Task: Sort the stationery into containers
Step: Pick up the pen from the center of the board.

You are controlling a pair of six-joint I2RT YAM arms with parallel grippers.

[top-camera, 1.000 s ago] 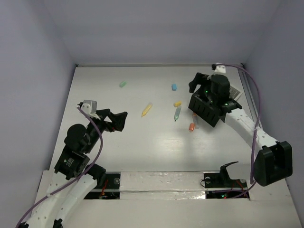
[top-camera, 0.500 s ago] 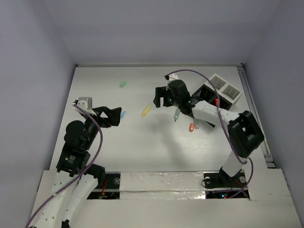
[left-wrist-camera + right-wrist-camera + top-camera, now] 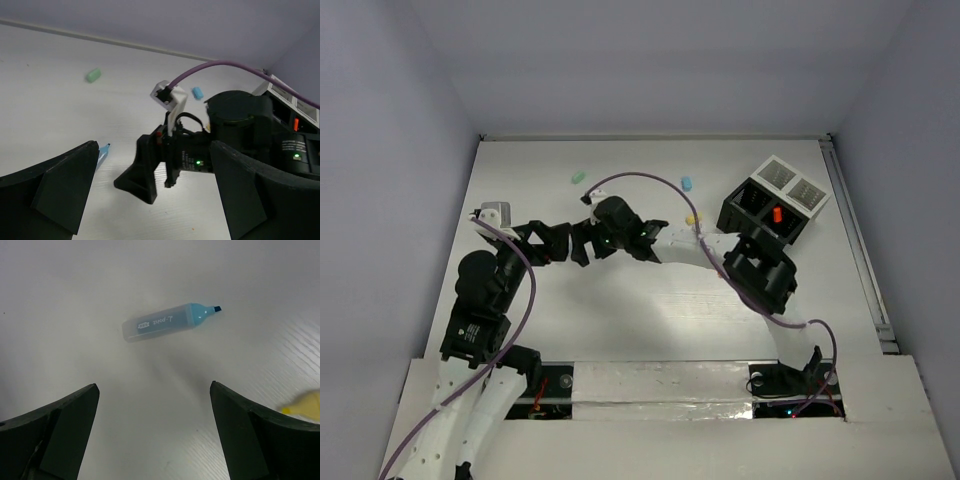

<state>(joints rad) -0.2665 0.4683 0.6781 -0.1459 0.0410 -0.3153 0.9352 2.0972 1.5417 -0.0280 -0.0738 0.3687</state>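
Far to the left of the black slotted plastic box with divided compartments (image 3: pixel 732 220), we find the left gripper (image 3: pixel 552 243). Its jaws are spread wide and hold nothing. It points toward the box, and the right gripper (image 3: pixel 580 245) sits just in front of it on the box side.

The right arm reaches from the box side to that spot, and its jaws also stand wide and empty. Directly beneath them, well left of the box, lies a pale blue translucent plastic marker (image 3: pixel 165 322), flat on the table with its tip toward the box. We judge the wide opening is meant to straddle the barrel for a pick. With both grippers so close together, we note a risk of contact.

A yellow marker tip (image 3: pixel 304 405) shows on the box side of the blue one. A mint green eraser block (image 3: pixel 578 177) lies loose further back, also left of the box. Nearer the box are a small blue block (image 3: pixel 686 184) and a small yellow piece (image 3: pixel 693 217), both unsorted.

An orange marker (image 3: pixel 776 214) stands in one compartment of the box, so we take it as sorted. The white two-cell tray (image 3: pixel 792 184) adjoins the box's far right side. We cannot tell what it holds.
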